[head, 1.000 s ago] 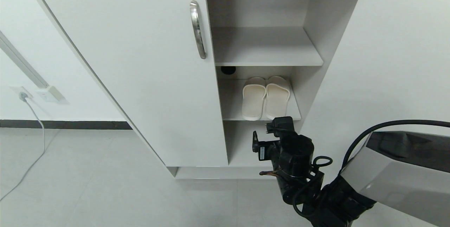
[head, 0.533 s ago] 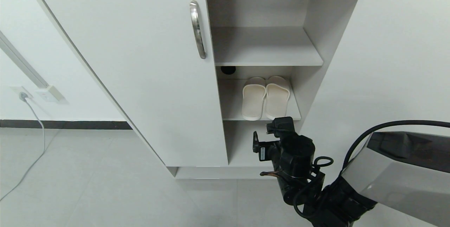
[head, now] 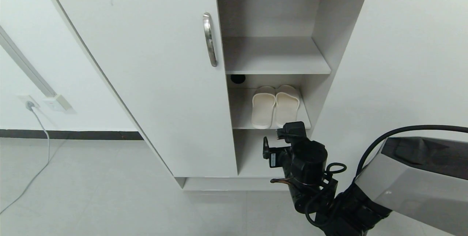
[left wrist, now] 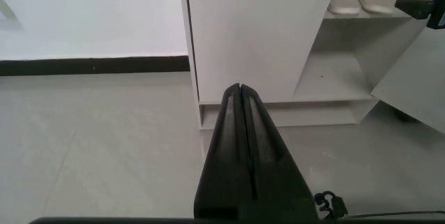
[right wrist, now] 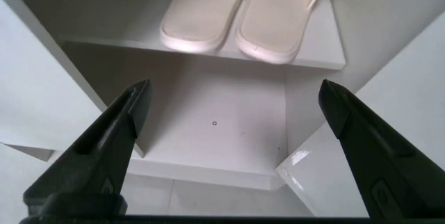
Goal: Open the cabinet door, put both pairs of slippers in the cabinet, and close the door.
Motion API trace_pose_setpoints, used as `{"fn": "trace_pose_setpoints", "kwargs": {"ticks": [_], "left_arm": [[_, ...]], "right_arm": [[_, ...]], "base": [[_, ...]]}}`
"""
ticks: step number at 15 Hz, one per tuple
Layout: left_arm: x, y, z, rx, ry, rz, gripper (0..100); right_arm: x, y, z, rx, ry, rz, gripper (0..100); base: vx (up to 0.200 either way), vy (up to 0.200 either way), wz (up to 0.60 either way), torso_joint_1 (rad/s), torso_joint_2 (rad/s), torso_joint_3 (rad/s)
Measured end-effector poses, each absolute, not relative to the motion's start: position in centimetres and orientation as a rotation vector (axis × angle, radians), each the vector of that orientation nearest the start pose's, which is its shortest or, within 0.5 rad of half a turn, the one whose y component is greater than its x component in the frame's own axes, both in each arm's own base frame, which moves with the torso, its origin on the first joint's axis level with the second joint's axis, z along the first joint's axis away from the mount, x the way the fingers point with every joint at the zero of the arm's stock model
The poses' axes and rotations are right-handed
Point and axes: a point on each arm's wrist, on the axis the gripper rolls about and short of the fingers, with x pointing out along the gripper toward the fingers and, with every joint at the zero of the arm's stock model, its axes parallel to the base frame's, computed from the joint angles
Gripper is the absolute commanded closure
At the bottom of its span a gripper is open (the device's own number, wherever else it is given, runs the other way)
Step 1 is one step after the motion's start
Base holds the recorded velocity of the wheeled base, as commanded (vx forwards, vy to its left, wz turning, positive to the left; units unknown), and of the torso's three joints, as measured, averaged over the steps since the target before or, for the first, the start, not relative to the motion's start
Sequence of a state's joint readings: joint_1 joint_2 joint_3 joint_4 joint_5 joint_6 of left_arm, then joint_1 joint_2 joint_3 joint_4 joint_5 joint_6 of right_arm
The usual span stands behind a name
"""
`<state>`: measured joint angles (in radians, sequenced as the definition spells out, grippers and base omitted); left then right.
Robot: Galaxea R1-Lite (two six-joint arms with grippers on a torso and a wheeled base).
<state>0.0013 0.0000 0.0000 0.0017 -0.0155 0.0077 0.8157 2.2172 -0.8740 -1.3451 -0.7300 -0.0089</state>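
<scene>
Jaws of the right gripper [right wrist: 234, 88] stand wide apart and empty, just below and in front of the pair of slippers [head: 275, 105], which lies lengthwise front-to-back on the middle shelf [head: 239, 111] of the cabinet [head: 270, 9]; left gripper [left wrist: 240, 88], clenched on nothing, hangs farther back.

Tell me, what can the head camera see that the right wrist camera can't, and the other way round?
Head view alone: the shut left door with its metal handle, the top shelf, and a wall socket with a cable. Right wrist view alone: the right front corner of the bottom compartment, hidden behind the right gripper in the head view. Both: the cream slippers side by side on the middle shelf, with the bottom compartment under them.
</scene>
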Motion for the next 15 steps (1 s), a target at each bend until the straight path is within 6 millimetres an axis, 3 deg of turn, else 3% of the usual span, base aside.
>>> {"fn": "trace_pose_setpoints", "kwargs": {"ticks": [15], "left_arm": [[-2.28, -0.03, 7.53, 0.007, 0.002, -0.012, 100]], "right_arm": [[27.87, 26.95, 8.22, -0.023, 0.013, 0.077, 0]], "base": [[0.0, 0.0, 0.0, 0.001, 0.0, 0.178]]}}
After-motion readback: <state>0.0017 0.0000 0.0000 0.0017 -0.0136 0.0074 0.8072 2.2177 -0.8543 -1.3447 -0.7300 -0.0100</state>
